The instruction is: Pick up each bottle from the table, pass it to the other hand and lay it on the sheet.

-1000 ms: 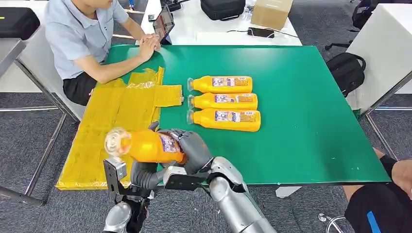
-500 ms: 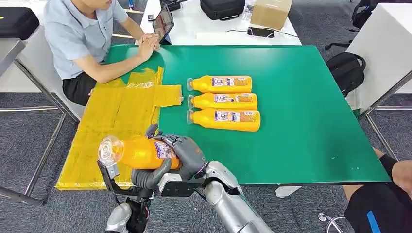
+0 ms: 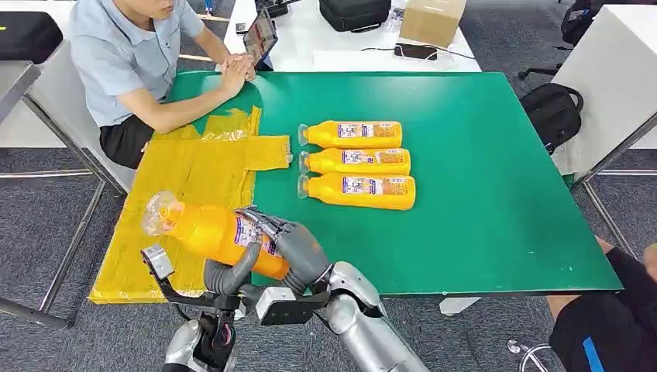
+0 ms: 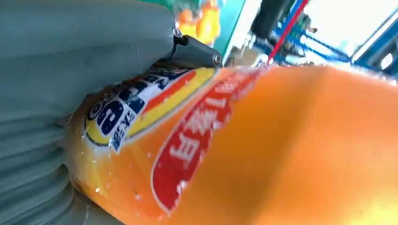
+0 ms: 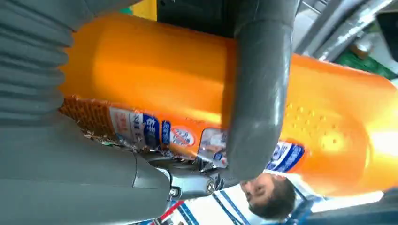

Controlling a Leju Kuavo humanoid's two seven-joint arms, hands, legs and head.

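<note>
Orange plastic juice bottle with a printed label (image 3: 213, 235) is in the air at about 7 o'clock in the head view, over the near end of the yellow crinkled plastic sheet (image 3: 186, 174), clear cap end aimed at 10 o'clock, base toward 4 o'clock. Both hands are on it. Right hand (image 3: 298, 249) is at the label end, fingers opening round the body. Left hand (image 3: 225, 275) cups it from below, fingers (image 3: 240, 267) curling up the near side. Right wrist view: thick grey thumb (image 5: 260, 89) across the orange body, letting go of it. Left wrist view: ribbed cover and the bottle pressed right against it.

Handling, as a guess: looks full, so fairly heavy. Smooth round plastic wall, glossy label, probably slick; body likely gives a bit under squeeze. Not fragile, but it will roll once laid down. Best hold is mid-body around the label, fingers wrapped fully round; the narrow neck near the cap is a poorer hold. The right hand shouldn't let go until the left has a full wrap, or the heavy base end may tip down.

Three more orange juice bottles (image 3: 352, 135), (image 3: 356, 162), (image 3: 358, 191) lie side by side on the green table (image 3: 480, 194) at about 1 o'clock from the hands, caps toward the sheet, close to it. Seated person (image 3: 128, 54) at 11 o'clock, hands clasped on the table edge.
</note>
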